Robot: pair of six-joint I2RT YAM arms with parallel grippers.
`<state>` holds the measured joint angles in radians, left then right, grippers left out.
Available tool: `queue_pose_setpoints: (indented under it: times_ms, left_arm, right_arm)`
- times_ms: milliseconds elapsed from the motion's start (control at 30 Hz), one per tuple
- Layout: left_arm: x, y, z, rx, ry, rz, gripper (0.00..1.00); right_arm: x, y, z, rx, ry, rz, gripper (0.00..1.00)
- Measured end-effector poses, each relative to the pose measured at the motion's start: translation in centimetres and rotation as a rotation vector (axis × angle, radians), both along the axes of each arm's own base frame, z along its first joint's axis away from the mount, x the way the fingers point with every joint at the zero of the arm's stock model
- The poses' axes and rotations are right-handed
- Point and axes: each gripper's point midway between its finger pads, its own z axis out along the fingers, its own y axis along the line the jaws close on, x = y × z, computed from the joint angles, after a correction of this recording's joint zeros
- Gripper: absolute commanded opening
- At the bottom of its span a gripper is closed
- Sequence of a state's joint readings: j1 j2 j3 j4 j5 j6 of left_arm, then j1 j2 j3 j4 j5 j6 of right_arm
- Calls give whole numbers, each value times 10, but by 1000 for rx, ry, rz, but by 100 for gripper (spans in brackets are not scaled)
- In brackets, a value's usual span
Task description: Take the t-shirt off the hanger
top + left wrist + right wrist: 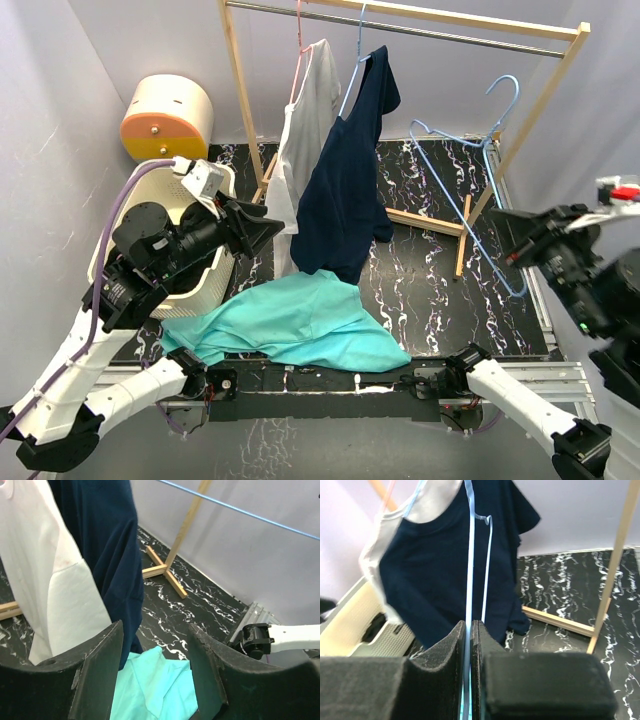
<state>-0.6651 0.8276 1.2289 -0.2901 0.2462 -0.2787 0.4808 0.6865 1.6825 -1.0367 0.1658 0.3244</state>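
A teal t-shirt [290, 322] lies crumpled on the black marbled table [420, 180], free of any hanger; it also shows in the left wrist view [155, 687]. An empty light-blue hanger [450, 190] hangs tilted at the right. My right gripper [503, 235] is shut on its wire, which runs up between the fingers in the right wrist view [468, 555]. My left gripper [268, 228] is open and empty, held above the teal shirt's far edge, close to a navy t-shirt [345, 190] on a blue hanger.
A wooden clothes rack [240, 110] with a metal rail stands on the table. A white t-shirt [300, 140] hangs on a pink hanger beside the navy shirt. A cream basket [105, 255] sits at the left, with an orange-and-cream drum [165, 118] behind it.
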Motion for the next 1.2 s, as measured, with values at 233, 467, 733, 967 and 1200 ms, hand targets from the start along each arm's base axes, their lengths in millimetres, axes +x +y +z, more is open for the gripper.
queue_pose_setpoints:
  times_ms: [233, 467, 733, 967, 1200]
  left_arm:
    - [0, 13, -23, 69, 37, 53, 50]
    - [-2, 25, -48, 127, 63, 90, 50]
    - [-2, 28, -64, 158, 90, 100, 48]
    - [-5, 31, -78, 175, 111, 103, 48]
    - [-7, 33, -87, 179, 132, 109, 49]
  right_arm:
    - [59, -10, -17, -15, 8, -205, 8]
    - [88, -18, 2, 13, -90, -326, 8]
    - [127, -17, 13, -13, -130, -428, 8]
    - [164, -7, -7, -79, -112, -474, 8]
    - [163, -12, 3, -56, -160, -505, 8]
